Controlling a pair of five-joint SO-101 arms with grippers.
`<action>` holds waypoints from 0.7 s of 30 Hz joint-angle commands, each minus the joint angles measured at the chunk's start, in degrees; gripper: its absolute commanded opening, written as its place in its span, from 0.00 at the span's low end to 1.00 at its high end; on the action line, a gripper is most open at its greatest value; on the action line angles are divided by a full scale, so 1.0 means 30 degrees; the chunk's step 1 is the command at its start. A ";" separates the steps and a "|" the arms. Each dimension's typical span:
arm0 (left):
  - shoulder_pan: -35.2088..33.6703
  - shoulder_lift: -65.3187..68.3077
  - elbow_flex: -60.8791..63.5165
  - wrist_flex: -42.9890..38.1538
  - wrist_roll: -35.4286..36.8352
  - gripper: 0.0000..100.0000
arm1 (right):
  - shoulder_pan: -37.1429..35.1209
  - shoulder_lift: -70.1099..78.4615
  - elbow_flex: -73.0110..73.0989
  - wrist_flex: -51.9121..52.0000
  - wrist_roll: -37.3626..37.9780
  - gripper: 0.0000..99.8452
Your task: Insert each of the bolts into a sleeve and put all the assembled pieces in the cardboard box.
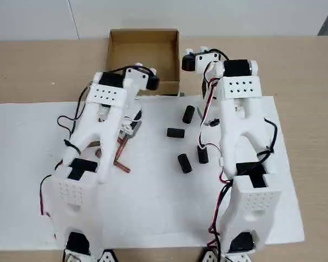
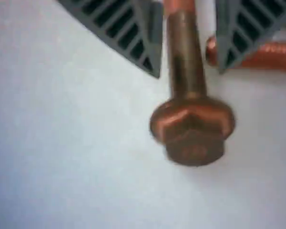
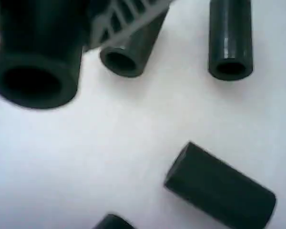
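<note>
**High view.** The open brown cardboard box (image 1: 145, 60) sits at the far edge of the white paper sheet (image 1: 153, 213). No assembled piece lies in it, so the task is judged to be at its first pairing. The left gripper (image 1: 132, 124) hangs over the copper-coloured hex-head bolts (image 1: 122, 158). The right gripper (image 1: 210, 123) stands among the loose black cylindrical sleeves (image 1: 175, 132) scattered between the arms.

**Left wrist view.** The left gripper straddles the shank of one copper bolt (image 2: 190, 129). Slivers of paper show on both sides of the shank, so the jaws read as released, not yet clenched. A second bolt (image 2: 271, 55) lies just beside it, partly behind one finger, and could be nudged as the jaws close.

**Right wrist view.** A raised black sleeve (image 3: 35, 62), its bore facing the camera, appears to be grasped by the right gripper, beside its ribbed finger (image 3: 126, 16). Other loose sleeves lie near on the paper.

**Next move, as judged.** Clamp the shank, lift the bolt clear of its neighbour, and line it up with the raised sleeve's bore.
</note>
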 commanded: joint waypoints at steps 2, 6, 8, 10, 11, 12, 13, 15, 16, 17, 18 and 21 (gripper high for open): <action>0.0381 0.0410 -0.0777 -0.0615 -0.0088 0.08 | 0.0044 -0.1304 -0.0440 0.0132 -0.0264 0.01; 0.0088 0.1407 -0.0777 -0.1114 -0.0088 0.08 | 0.0044 -0.1304 -0.0440 0.0132 -0.0264 0.01; -0.0088 0.1817 -0.0777 -0.1436 -0.0088 0.08 | 0.0044 -0.1304 -0.0440 0.0132 -0.0264 0.01; -0.0264 0.2139 -0.0777 -0.1670 -0.0088 0.08 | 0.0044 -0.1304 -0.0440 0.0132 -0.0264 0.01; -0.0322 0.2256 -0.0777 -0.1729 -0.0088 0.08 | 0.0044 -0.1304 -0.0440 0.0132 -0.0264 0.01; -0.0352 0.2374 -0.0777 -0.1817 -0.0088 0.07 | 0.0044 -0.1304 -0.0440 0.0132 -0.0264 0.01; -0.0352 0.2403 -0.0777 -0.1846 -0.0088 0.07 | 0.0044 -0.1304 -0.0440 0.0132 -0.0264 0.01; -0.0322 0.2374 -0.0777 -0.1846 -0.0117 0.06 | 0.0044 -0.1304 -0.0440 0.0132 -0.0234 0.01; -0.0264 0.2315 -0.0777 -0.1846 -0.0117 0.04 | 0.0015 -0.1304 -0.0440 0.0132 -0.0234 0.01; -0.0234 0.2315 -0.0806 -0.1846 -0.0117 0.01 | -0.0015 -0.1333 -0.0440 0.0161 -0.0264 0.01; -0.0234 0.2315 -0.0835 -0.1817 -0.0117 0.00 | -0.0073 -0.1421 -0.0440 0.0161 -0.0264 0.01; -0.0234 0.2286 -0.1451 -0.1026 -0.0117 0.00 | -0.0103 -0.1509 -0.0440 0.0249 -0.0264 0.01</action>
